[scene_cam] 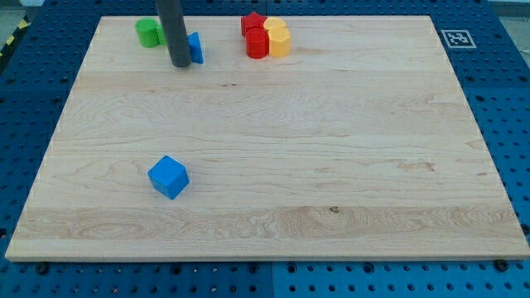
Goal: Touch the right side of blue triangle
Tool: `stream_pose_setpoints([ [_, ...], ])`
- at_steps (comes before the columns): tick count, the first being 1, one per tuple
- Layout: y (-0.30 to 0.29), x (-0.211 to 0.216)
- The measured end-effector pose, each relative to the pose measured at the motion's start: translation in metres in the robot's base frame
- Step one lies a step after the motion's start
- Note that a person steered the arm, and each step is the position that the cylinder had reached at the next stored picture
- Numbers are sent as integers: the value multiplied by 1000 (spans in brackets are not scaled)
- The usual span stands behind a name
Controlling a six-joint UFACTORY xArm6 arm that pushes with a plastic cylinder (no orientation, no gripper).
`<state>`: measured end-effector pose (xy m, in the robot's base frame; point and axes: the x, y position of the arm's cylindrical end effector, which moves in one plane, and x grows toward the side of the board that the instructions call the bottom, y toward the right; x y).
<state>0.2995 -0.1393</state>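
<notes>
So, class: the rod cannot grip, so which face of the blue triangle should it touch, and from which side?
My tip hides the blue triangle's left part. Its exposed face on the view's right is clear, so circle round and approach from the right.

Pale wooden board [331,149] filling my view, blue perforated bench [505,108] around it, black-and-white marker tag [456,38] at far right (light even, no hard shadows), yellow-black tape [10,41] far left.

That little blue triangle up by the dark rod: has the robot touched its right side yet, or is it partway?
Partway. Done: my tip has reached the blue triangle near the view's top. In hand: the rod stands on its left, hiding part of it; contact looks likely, but on the wrong side. Left: go round to its right side, the one facing the red blocks, and touch there.
</notes>
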Motion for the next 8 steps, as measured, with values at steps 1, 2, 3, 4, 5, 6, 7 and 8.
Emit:
stream_pose_setpoints([
  [1, 0, -3],
  [2, 0, 33],
  [3, 47, 51],
  [4, 81, 30],
  [5, 79, -14],
  [6, 68, -45],
  [7, 59, -52],
  [8, 41, -52],
])
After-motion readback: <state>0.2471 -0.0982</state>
